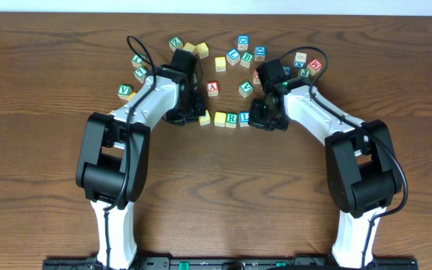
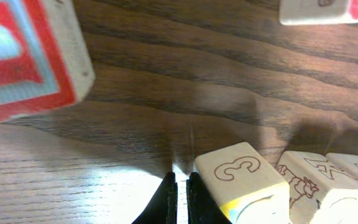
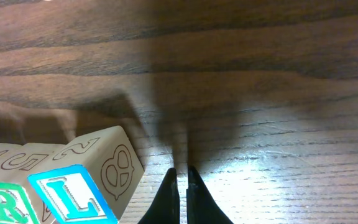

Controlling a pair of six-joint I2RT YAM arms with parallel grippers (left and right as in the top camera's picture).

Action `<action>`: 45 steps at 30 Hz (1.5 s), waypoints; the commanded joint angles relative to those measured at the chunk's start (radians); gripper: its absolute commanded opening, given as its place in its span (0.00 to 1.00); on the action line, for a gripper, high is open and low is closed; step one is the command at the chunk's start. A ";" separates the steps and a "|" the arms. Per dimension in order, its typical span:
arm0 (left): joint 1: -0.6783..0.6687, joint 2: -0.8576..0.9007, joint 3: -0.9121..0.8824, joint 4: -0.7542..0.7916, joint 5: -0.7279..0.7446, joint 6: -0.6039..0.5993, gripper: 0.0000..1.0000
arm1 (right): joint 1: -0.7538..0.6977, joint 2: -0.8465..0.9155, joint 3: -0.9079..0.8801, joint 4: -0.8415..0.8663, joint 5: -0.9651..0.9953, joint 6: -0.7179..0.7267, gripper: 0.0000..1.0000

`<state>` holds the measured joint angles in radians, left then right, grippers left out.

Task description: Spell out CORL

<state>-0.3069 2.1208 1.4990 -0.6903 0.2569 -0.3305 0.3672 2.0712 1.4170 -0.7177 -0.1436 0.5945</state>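
A row of four cubes is seen in the middle of the table (image 1: pixel 216 187), between the two arms. From the robot's left to right it is made up of a first yellowish cube (image 1: pixel 205 118), a second yellowish cube (image 1: pixel 220 118), the R cube (image 1: pixel 232 118) with its green letter on a white face, and the L cube (image 1: pixel 244 118) with its blue letter. The four are set side by side, the last three touching or nearly so, with a clear gap between the first and the second. The left gripper (image 2: pixel 179 186) is held low at the left end of the row, its fingers pressed together on nothing. The first yellowish cube, a 3 outlined on its side, is found just beside the right finger, and whether they touch cannot be told. The right gripper (image 3: pixel 181 183) is likewise closed and empty, held low at the row's right end, with the L cube near but apart from it. The red-lettered A cube (image 1: pixel 213 88) is seen behind the row, and further loose cubes (image 1: pixel 240 54) are scattered beyond it
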 commanded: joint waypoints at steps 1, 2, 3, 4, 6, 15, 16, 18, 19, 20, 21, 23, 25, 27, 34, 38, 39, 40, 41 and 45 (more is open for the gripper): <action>-0.025 0.006 -0.007 0.001 0.002 0.043 0.07 | 0.001 0.009 -0.007 0.001 -0.009 0.019 0.01; -0.030 0.006 -0.007 0.001 0.001 0.043 0.08 | 0.001 0.009 -0.007 0.001 -0.009 0.019 0.01; -0.034 0.006 -0.007 0.001 0.002 0.043 0.07 | 0.001 0.009 -0.007 0.002 -0.009 0.019 0.02; -0.038 0.006 -0.007 0.000 0.002 0.043 0.08 | 0.001 0.009 -0.007 0.004 -0.009 0.019 0.02; -0.043 0.006 -0.007 0.000 0.002 0.043 0.07 | 0.001 0.009 -0.007 0.005 -0.009 0.019 0.02; -0.047 0.006 -0.007 0.001 0.002 0.043 0.07 | 0.001 0.016 -0.007 0.016 -0.011 0.019 0.02; -0.049 0.006 -0.007 0.001 0.002 0.043 0.07 | 0.001 0.018 -0.007 0.018 -0.018 0.019 0.02; -0.052 0.006 -0.007 0.001 0.002 0.043 0.07 | 0.001 0.026 -0.007 0.022 -0.028 0.019 0.02; -0.053 0.006 -0.007 0.001 0.002 0.043 0.07 | 0.001 0.026 -0.007 0.022 -0.029 0.019 0.02; -0.055 0.006 -0.007 0.002 0.002 0.043 0.07 | 0.001 0.026 -0.007 0.022 -0.028 0.019 0.02; -0.055 0.006 -0.007 0.003 0.002 0.043 0.07 | 0.001 0.026 -0.007 0.022 -0.028 0.019 0.02; -0.058 0.006 -0.007 0.005 0.002 0.043 0.07 | 0.001 0.026 -0.007 0.023 -0.029 0.019 0.02; -0.060 0.006 -0.007 0.008 0.002 0.043 0.08 | 0.001 0.026 -0.007 0.023 -0.029 0.019 0.02; -0.061 0.006 -0.007 0.011 0.002 0.043 0.08 | 0.001 0.026 -0.007 0.022 -0.029 0.019 0.02; -0.071 0.006 -0.007 0.014 0.002 0.043 0.07 | 0.002 0.026 -0.007 0.022 -0.032 0.018 0.01; -0.076 0.006 -0.007 0.015 0.002 0.043 0.07 | 0.004 0.026 -0.007 0.018 -0.033 0.018 0.01; -0.076 0.006 -0.007 0.015 0.002 0.043 0.07 | 0.005 0.026 -0.007 0.018 -0.032 0.018 0.01; -0.076 0.006 -0.007 0.014 0.002 0.043 0.07 | 0.006 0.026 -0.007 0.018 -0.032 0.018 0.01; -0.076 0.006 -0.007 0.014 0.002 0.043 0.08 | 0.007 0.026 -0.007 0.018 -0.033 0.018 0.01; -0.076 0.006 -0.007 0.015 0.001 0.043 0.07 | 0.006 0.026 -0.007 0.011 -0.032 0.018 0.01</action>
<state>-0.3801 2.1208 1.4990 -0.6754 0.2569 -0.3058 0.3679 2.0815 1.4170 -0.6998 -0.1684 0.5991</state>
